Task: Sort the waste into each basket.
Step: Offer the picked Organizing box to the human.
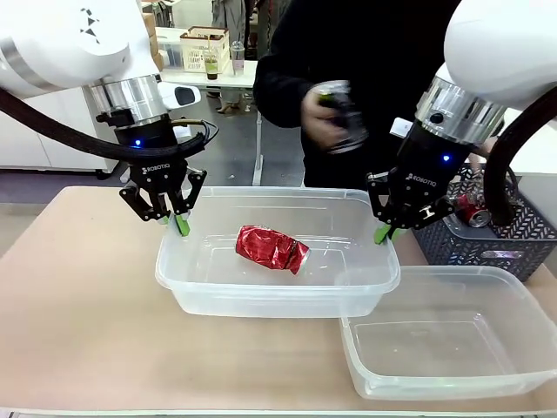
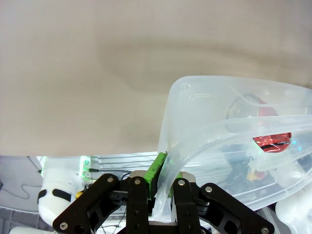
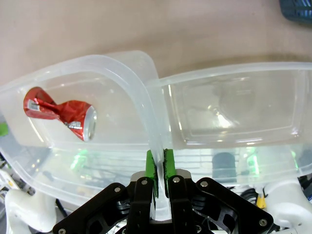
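A clear rectangular plastic tub [image 1: 261, 305] is being held at its left and right ends by both arms. The left gripper [image 1: 174, 219] is being clenched on the left end and the right gripper [image 1: 385, 233] on the right end. In each wrist view the thin edge is being pinched between green pads. The step in hand is judged to be the positioning of this tub for sorting.

For the next move, both arms are being called on to travel together and level, so that the rim is not twisted.

A crushed red metal can [image 1: 271, 249] is lying on its side inside the tub, near the centre, dented and twisted. The tub's near right corner is overlapping a second clear tub [image 1: 452, 383]. A silver drink can [image 1: 344, 117] is being held in the person's hand [image 1: 315, 109] beyond the far side.
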Action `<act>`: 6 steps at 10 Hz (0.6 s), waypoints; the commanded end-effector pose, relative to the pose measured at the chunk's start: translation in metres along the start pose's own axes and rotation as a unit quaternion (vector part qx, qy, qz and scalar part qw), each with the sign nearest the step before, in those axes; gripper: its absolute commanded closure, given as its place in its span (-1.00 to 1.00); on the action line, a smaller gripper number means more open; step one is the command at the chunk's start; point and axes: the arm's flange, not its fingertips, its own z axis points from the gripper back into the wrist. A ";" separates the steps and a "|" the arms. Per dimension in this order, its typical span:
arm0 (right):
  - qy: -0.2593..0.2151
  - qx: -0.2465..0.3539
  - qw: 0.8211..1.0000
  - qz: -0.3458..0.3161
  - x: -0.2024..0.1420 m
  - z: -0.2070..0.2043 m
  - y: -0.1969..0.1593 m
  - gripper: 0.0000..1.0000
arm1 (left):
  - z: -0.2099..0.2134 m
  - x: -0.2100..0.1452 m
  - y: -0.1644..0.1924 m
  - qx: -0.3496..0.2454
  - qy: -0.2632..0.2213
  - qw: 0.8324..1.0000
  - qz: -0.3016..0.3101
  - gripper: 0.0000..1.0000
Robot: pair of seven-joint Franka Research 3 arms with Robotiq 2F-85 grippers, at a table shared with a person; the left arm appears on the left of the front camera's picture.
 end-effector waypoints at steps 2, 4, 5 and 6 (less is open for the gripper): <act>0.002 0.002 1.000 -0.003 0.002 0.001 -0.002 0.84 | 0.008 0.001 0.005 -0.004 -0.003 1.000 0.006 0.88; 0.002 0.002 1.000 -0.003 0.002 0.001 -0.002 0.84 | 0.008 0.001 0.005 -0.004 -0.003 1.000 0.006 0.88; 0.002 0.002 1.000 -0.003 0.002 0.001 -0.002 0.84 | 0.008 0.001 0.005 -0.004 -0.003 1.000 0.006 0.88; 0.002 0.002 1.000 -0.003 0.002 0.001 -0.002 0.84 | 0.008 0.001 0.005 -0.004 -0.003 1.000 0.006 0.88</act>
